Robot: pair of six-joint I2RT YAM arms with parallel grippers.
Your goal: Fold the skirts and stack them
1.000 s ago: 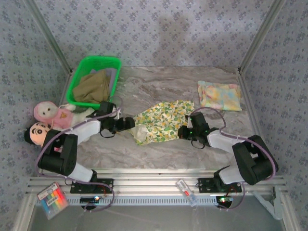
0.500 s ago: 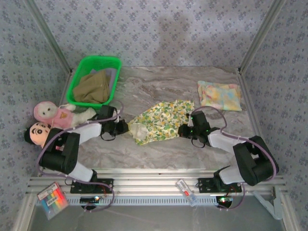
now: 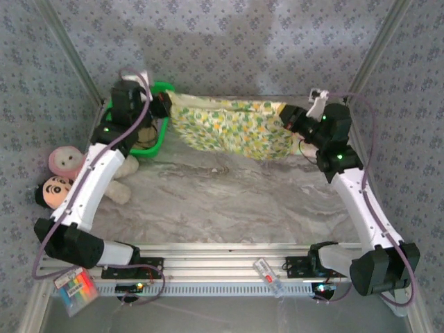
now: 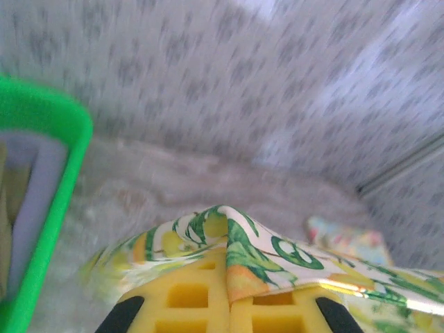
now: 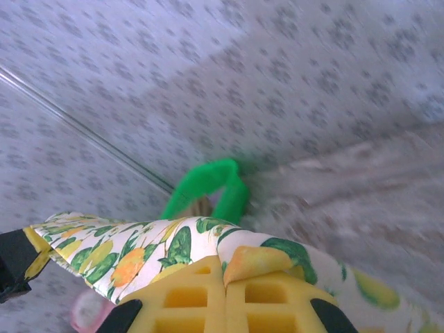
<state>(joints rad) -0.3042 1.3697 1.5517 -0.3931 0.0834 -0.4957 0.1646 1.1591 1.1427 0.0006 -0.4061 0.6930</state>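
- Floral skirt (image 3: 232, 128): off the bench (image 3: 229, 201), hung like a sheet btwn the two jaws. Top edge pulled straight, rest drooping. Can't tell if the lower hem clears the marble.
- Left jaws: closed, pinching one top corner, cloth bunched over the yellow pads (image 4: 187, 298). Right jaws: closed the same way on the other corner.
- Pastel skirt (image 4: 347, 239): folded flat on the bench, under and past the held cloth, toward the right jaws.
- Green basket (image 3: 159, 135): just below the left jaws. Lavender-grey cloth (image 4: 38, 201) and a bit of olive cloth (image 3: 144, 133) inside, prob. the other two skirts.
- Pink doll (image 3: 66, 159) and dark-haired doll (image 3: 52, 189): well to the near side of the left jaws, beside that arm.
- Risks:
  - Each grip is a thin pinch at a corner, so more pull btwn the jaws could slip one out.
  - A low left-side pass could snag the hem on the basket rim.
  - Lowering unevenly would lay it creased, or across the pastel one.
- Count: 4 skirts (1 held, 1 folded, 2 in basket), 1 basket, 2 dolls.
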